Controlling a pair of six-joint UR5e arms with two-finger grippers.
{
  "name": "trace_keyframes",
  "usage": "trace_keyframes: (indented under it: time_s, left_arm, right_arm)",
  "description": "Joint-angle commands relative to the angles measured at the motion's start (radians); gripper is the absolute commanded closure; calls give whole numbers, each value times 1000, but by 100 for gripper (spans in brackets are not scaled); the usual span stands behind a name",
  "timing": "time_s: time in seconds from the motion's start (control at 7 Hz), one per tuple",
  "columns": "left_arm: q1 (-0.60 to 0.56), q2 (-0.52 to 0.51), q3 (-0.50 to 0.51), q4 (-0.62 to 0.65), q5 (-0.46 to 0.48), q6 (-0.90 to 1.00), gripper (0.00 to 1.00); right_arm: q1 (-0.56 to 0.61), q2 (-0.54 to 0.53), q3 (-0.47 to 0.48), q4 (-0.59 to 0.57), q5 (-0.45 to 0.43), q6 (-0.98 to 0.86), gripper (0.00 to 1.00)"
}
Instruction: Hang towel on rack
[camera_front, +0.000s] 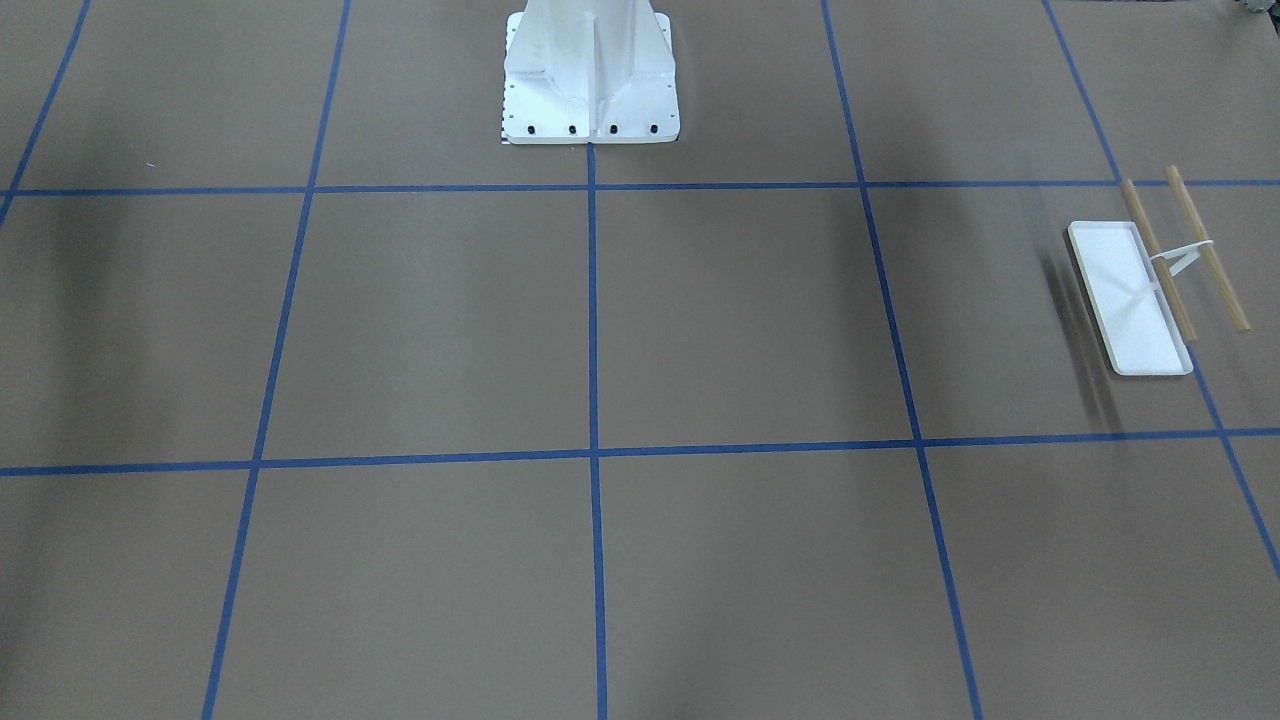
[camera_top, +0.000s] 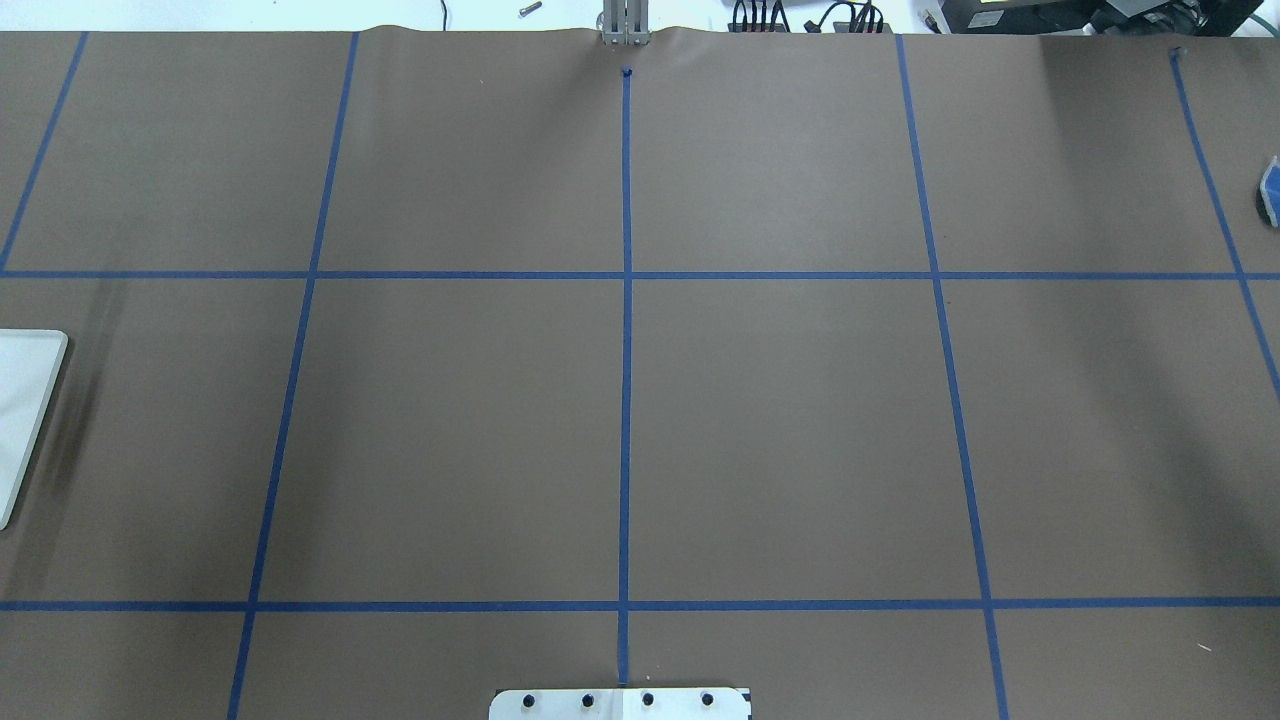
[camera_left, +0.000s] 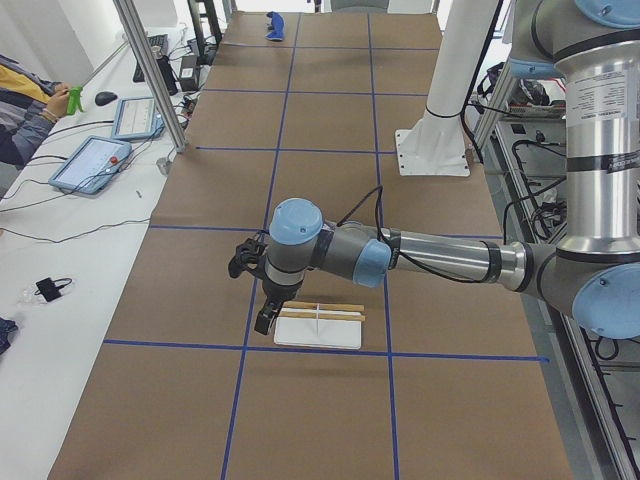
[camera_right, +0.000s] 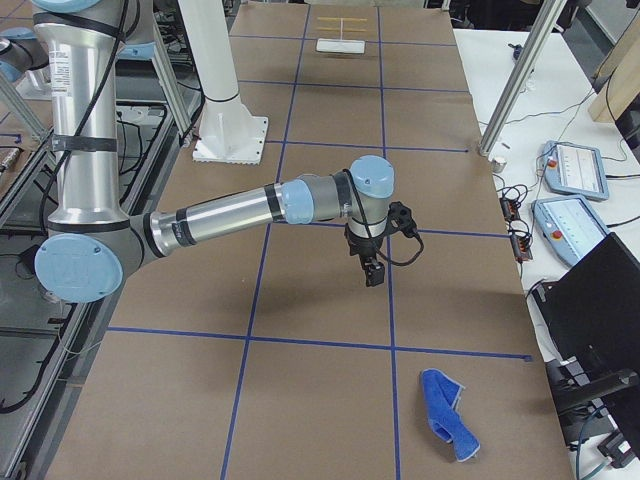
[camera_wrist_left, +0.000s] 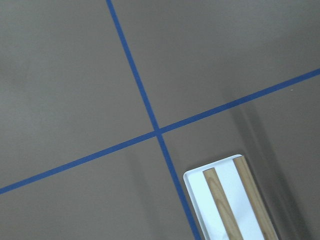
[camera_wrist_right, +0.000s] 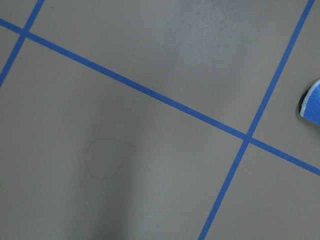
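**Nowhere near the bars: towel and rack at opposite ends of the table**

Right, the towel (camera_right: 446, 416) lies bunched in a loose fold on the brown paper at the robot's right end of the table (camera_top: 780, 440), flat on the surface in the end square of the blue tape grid. From overhead only a sliver of it peeks in at the right border, and the right wrist camera catches just a blue corner at its edge.

Away at the other end stands the rack (camera_front: 1135, 300), white tray base down, upright, its two wooden bars parallel above it. Towel and rack are well apart, with the white robot pedestal (camera_front: 590, 80) between the two ends at the robot's side.

Over to the arms. The left gripper (camera_left: 264, 318) points down just beside one end of the rack, and its wrist camera looks onto the tray corner and both bars. The right gripper (camera_right: 372, 272) hangs over a tape line near the middle, short of the towel. Both show only in the side views, so how wide either set of fingers stands, I cannot tell.
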Motion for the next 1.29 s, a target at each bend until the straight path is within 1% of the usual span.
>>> trace_keyframes:
  time_s: [0.0,0.29,0.43,0.57,0.86,1.0,1.14]
  left_arm:
    - [1,15,-2,2,11,7,2]
    - [1,15,4,2,10,7,2]
    - [3,21,3,-1,-24,5,2]
    - [3,21,6,-1,-35,4,2]
    - [3,20,17,-1,-33,1,2]
    - [3,12,20,-1,-33,-1,2]
    - [3,12,18,-1,-35,-1,2]
  right_arm:
    - [-2,-1,-7,5,1,1,0]
    - [-3,-4,-19,4,21,4,0]
    - [9,33,-105,14,12,1,0]
    - [49,115,-260,61,-9,3,0]
    - [139,322,-673,207,-13,1,0]
    - [182,378,-817,236,-23,-3,0]
    - [196,401,-915,322,-80,4,0]
